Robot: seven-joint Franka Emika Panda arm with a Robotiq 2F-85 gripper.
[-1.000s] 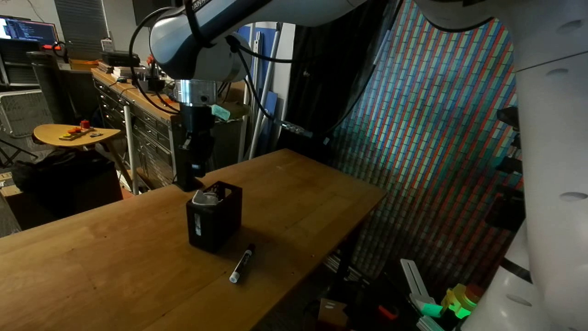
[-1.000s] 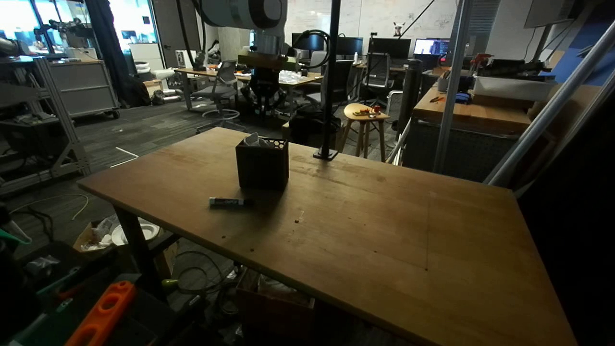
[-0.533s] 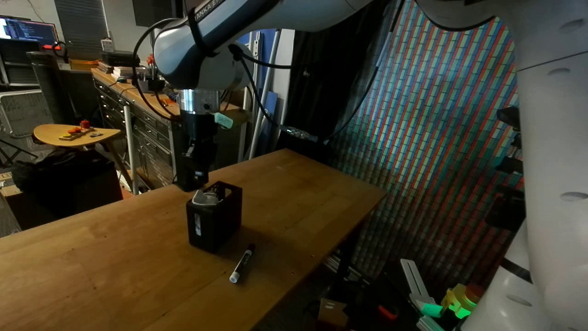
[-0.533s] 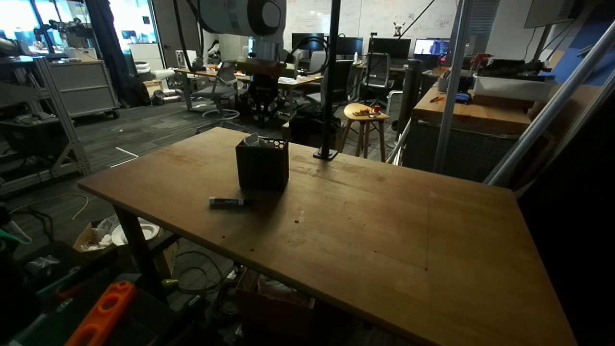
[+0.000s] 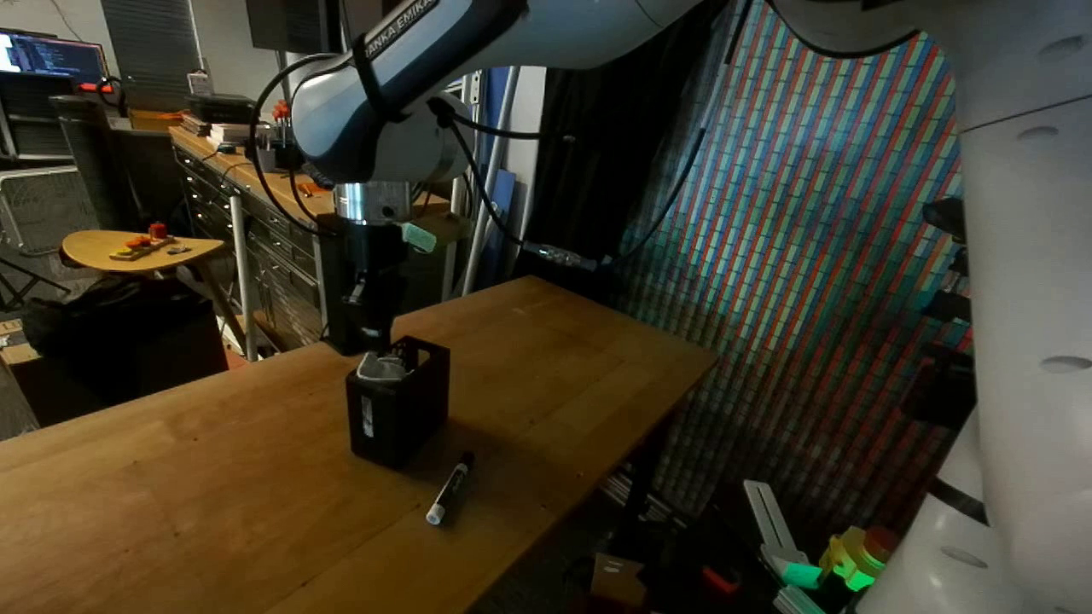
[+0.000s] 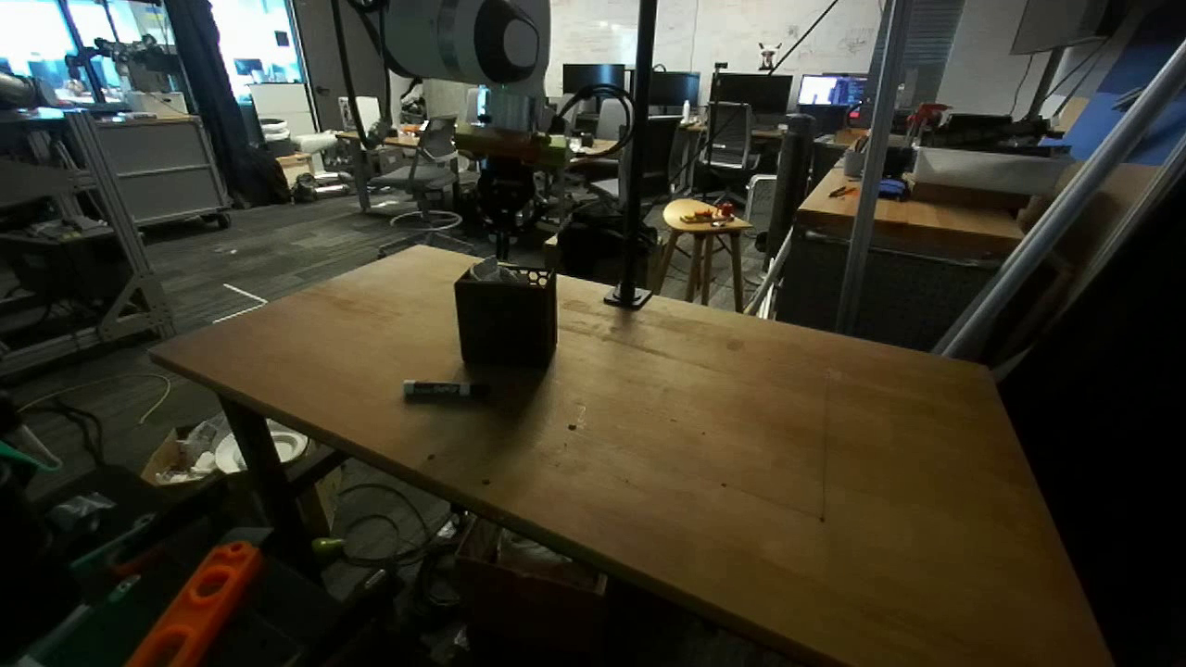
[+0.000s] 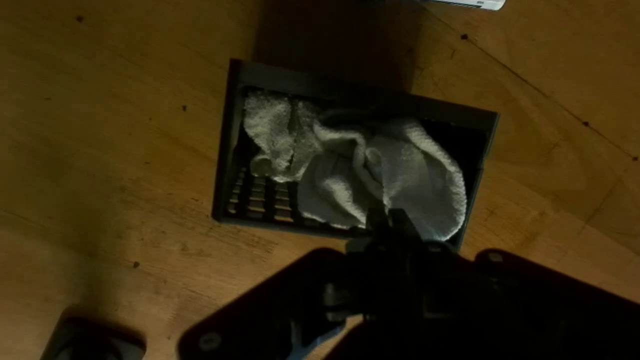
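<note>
My gripper (image 5: 375, 337) points down above the black box (image 5: 397, 418), near its far rim, in an exterior view. It also shows in an exterior view (image 6: 502, 245) and in the wrist view (image 7: 387, 215), where its fingertips are nearly together with nothing visible between them. The open-topped box (image 6: 507, 320) stands upright on the wooden table; its rim (image 7: 360, 87) shows in the wrist view. A crumpled grey-white cloth (image 7: 420, 180) lies inside it, partly behind the fingertips. A marker (image 5: 450, 489) with a white end lies beside the box; it also shows in an exterior view (image 6: 440, 390).
A black pole with a foot (image 6: 628, 296) stands at the table's edge behind the box; the foot shows in the wrist view (image 7: 92, 340). The wooden table (image 6: 741, 445) has a grey pole (image 6: 871, 185) beyond it. A stool (image 6: 704, 218) with small toys stands past the edge.
The arm and gripper have moved down toward the box, with a slight shift sideways. The box, the cloth and the marker have not moved.
</note>
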